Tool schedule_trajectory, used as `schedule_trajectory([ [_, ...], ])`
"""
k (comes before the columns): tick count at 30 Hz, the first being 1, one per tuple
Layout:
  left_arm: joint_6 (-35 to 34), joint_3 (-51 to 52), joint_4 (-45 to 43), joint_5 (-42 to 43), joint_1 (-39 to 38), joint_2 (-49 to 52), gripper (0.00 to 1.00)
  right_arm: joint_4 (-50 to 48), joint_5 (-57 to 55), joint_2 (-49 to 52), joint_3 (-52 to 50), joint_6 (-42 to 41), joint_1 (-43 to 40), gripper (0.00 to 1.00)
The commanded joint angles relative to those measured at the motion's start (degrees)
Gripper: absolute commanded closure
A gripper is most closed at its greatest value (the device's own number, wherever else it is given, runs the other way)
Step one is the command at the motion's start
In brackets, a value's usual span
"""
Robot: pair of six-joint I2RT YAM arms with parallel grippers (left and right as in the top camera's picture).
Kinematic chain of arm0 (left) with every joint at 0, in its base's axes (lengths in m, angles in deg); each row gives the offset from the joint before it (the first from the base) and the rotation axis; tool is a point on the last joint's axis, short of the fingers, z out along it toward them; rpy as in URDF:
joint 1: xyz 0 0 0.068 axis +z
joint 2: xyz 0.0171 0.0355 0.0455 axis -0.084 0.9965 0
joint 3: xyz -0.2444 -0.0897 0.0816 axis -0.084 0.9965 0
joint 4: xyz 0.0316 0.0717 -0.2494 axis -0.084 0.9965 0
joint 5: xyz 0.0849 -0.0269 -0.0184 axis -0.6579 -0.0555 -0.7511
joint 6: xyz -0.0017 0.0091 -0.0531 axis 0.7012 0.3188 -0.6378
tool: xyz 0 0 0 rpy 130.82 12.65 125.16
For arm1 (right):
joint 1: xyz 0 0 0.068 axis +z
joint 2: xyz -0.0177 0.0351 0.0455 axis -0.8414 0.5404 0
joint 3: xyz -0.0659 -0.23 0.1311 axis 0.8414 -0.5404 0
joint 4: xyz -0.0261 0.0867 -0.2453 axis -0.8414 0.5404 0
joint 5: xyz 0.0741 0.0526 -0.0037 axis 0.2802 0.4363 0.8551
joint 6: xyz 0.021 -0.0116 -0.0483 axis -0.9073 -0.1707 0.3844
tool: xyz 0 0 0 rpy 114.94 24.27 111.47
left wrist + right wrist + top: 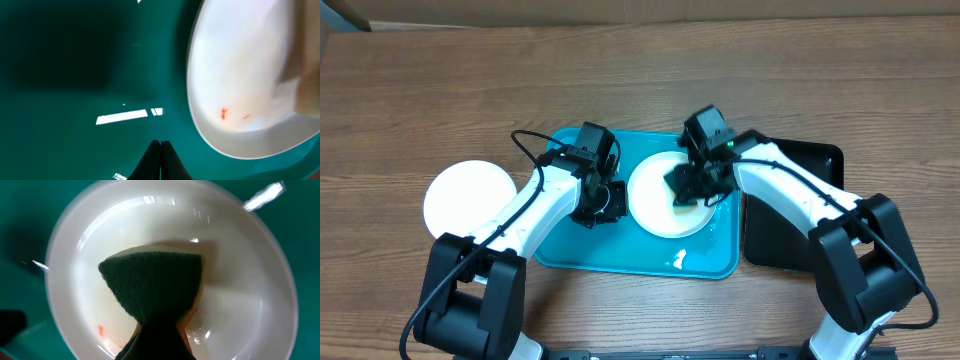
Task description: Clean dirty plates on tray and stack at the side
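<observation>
One smeared white plate (pixel 655 212) lies on the tray (pixel 610 255). Right end effector (pixel 157 341) clamped on sponge (pixel 155 285), sponge on plate. Left end effector (pixel 161 152) pinched together, empty, over tray.

Your left arm (pixel 535 205) and right arm (pixel 790 185) both reach inward toward each other, wrists bent downward. Your left jaws are pressed together, gripping nothing. Your right jaws are clamped on a sponge (pixel 155 287).

surface: brown wood-grain table (pixel 880 80) | light: bright, even
</observation>
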Motion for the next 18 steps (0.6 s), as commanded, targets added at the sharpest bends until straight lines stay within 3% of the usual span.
schedule_trajectory([
  [1, 0.9, -0.8, 0.0, 0.3, -0.2, -1.2, 0.96, 2.0, -1.8, -2.1, 5.5, 1.2, -0.1, 0.96],
  [5, 0.9, -0.8, -1.2, 0.5, -0.2, -1.2, 0.94, 6.6, -10.2, -4.4, 8.0, -1.9, -0.8, 0.96],
  [9, 0.9, -0.8, -3.9, 0.7, -0.2, -1.2, 0.67, 9.0, -11.5, -6.2, 8.0, -2.2, -2.8, 0.96],
  [11, 0.9, -0.8, -5.7, 0.7, -0.2, -1.2, 0.6, 10.5, -11.2, -6.2, 8.0, -2.1, -3.7, 0.96],
  [14, 0.9, -0.8, -8.0, 0.6, -0.2, -1.2, 0.56, 11.5, -6.0, -6.0, 7.5, 1.1, -4.3, 0.96],
  [18, 0.9, -0.8, -9.8, 0.4, -0.2, -1.1, 0.58, 12.1, -2.9, -6.0, 7.4, 3.5, -3.8, 0.96],
])
